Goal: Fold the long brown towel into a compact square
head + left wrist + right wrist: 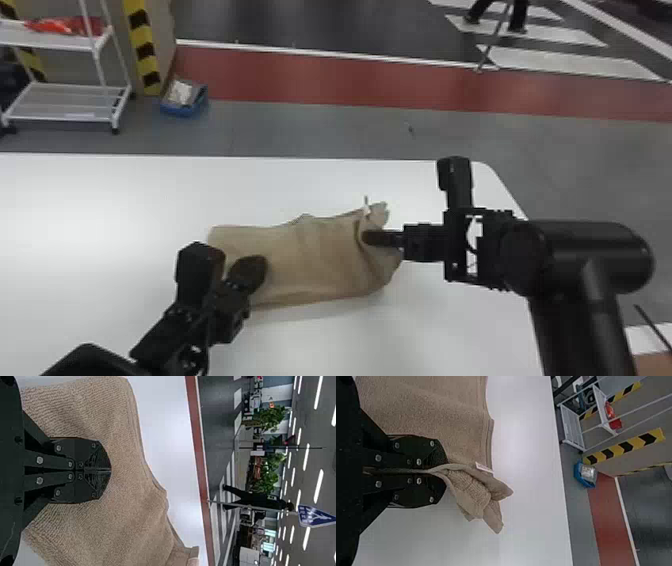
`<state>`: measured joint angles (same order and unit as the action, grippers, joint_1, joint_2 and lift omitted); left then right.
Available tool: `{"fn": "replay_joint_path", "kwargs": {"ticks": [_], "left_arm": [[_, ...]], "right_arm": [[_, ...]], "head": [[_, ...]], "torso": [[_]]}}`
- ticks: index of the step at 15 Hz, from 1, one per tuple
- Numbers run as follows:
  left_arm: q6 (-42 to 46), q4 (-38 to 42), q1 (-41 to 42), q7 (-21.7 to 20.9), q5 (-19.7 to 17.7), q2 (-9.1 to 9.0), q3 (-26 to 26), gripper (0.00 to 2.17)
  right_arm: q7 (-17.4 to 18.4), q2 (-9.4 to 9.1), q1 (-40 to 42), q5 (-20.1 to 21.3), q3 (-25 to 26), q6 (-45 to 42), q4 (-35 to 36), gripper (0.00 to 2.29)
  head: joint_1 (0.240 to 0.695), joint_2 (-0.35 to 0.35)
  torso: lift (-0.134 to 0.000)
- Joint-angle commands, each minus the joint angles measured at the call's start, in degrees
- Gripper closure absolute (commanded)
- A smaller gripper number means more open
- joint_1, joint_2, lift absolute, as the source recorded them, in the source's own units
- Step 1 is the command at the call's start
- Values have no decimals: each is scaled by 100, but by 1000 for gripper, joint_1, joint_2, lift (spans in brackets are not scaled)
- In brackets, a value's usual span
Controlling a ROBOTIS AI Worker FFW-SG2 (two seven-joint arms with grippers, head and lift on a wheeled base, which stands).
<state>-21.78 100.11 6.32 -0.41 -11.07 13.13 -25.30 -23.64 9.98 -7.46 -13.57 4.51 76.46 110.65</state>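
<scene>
Head view: the brown towel (310, 260) lies on the white table (100, 200), stretching between the two grippers. The right gripper (367, 238) pinches its bunched end, a small white tag (367, 209) just beyond the fingers. The left gripper (255, 267), its fingers pressed together, is over the opposite end. Well beyond the left gripper stand a white rack (65, 102) and a blue bin (183, 111).

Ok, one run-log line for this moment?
right gripper: pinching towel at one end | left gripper: shut, over other end | towel: oblong, on table
</scene>
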Motion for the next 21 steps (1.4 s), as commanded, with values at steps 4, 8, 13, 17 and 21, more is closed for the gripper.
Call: {"fn": "replay_joint_path", "kwargs": {"ticks": [4, 8, 13, 17, 21], "left_arm": [[-15, 0, -17, -29, -88, -74, 7, 1919], [20, 782, 405, -196, -405, 93, 570, 1916], [-174, 932, 730, -565, -554, 418, 1053, 1919], [-191, 914, 853, -837, -545, 418, 1062, 1919], [-174, 817, 809, -837, -501, 410, 991, 1919]], "right_arm": [[79, -427, 8, -383, -46, 330, 537, 1652], [185, -427, 8, -409, 94, 330, 572, 1652], [255, -400, -142, -480, 323, 295, 528, 1652], [273, -479, -353, -480, 305, 295, 405, 1642], [334, -673, -397, -401, 6, 330, 423, 1636]], "head": [[695, -144], [695, -112], [695, -81], [695, -71], [695, -60]], "torso": [[-125], [-125], [-125], [-125], [-125]]}}
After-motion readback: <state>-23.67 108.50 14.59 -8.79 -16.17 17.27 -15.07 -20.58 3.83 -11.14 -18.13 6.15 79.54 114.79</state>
